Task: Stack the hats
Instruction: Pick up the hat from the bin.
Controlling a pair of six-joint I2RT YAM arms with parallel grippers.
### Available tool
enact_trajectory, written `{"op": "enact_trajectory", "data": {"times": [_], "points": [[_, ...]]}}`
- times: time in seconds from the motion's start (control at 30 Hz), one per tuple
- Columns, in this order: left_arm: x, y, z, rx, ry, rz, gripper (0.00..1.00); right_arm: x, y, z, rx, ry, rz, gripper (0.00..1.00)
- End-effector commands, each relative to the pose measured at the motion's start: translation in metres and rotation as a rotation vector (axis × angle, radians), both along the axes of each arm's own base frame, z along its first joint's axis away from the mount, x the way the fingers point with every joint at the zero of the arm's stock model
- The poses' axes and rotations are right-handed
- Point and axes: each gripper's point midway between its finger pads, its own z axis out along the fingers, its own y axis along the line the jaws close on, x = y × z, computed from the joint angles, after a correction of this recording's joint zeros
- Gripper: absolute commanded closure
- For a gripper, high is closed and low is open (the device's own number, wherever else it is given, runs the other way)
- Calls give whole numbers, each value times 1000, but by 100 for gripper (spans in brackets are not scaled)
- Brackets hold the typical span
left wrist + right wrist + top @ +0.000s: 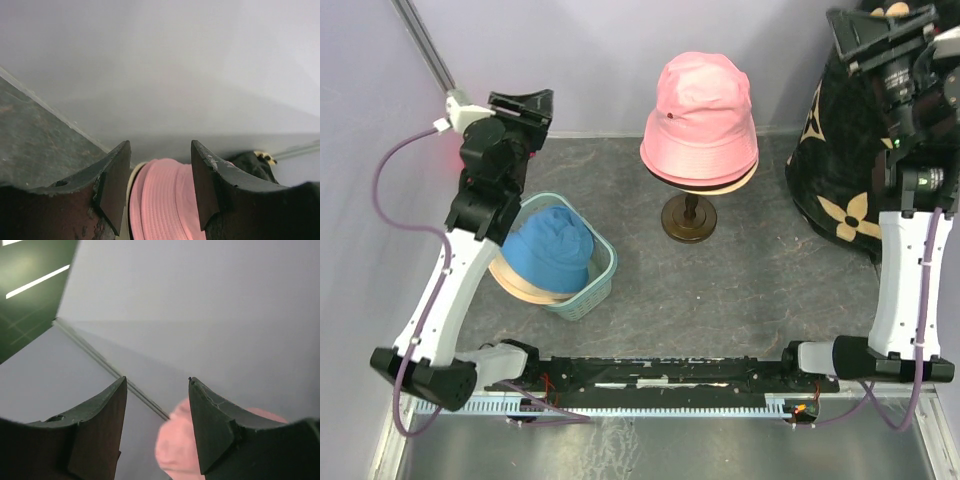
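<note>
A pink hat (701, 115) sits on a beige brim (730, 185) atop a cream head on a dark stand (688, 218). A blue hat (552, 250) lies over a beige hat (520, 287) inside a teal basket (600, 285). A large black cloth with beige flower prints (835, 170) stands at the right. My left gripper (523, 102) hangs open above the basket's far side, nothing between its fingers; its wrist view shows the pink hat (160, 200) far ahead between the jaws. My right gripper (865, 32) is raised by the black cloth, open and empty, with the pink hat (177, 445) distant.
Pale walls close in the back and left of the dark grey table (720, 290). A black rail (660, 375) with both arm bases runs along the near edge. The black cloth (250, 161) shows past the left gripper's right finger.
</note>
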Motion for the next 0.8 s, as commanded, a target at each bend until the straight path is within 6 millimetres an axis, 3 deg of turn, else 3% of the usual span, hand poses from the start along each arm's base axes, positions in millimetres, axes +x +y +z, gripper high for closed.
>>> {"op": "enact_trajectory", "data": {"times": [0.0,0.13,0.17,0.33,0.5,0.67,0.77], "points": [[-26,45,-14,91,74,188,41,-15,47,47,-173,-95,112,40],[-49,64,-22,121,117,248,41,-15,113,62,-242,-118,269,40],[-54,71,-22,125,122,277,40,-23,132,68,-251,-142,315,40],[-79,90,-26,144,140,341,38,-29,214,40,-310,-124,501,40],[-104,109,-35,164,169,399,38,-52,294,-13,-441,-69,647,40],[-126,124,-47,180,207,448,34,-73,349,-73,-573,-4,725,40],[-134,128,-54,188,224,458,33,-81,371,-112,-671,56,713,40]]}}
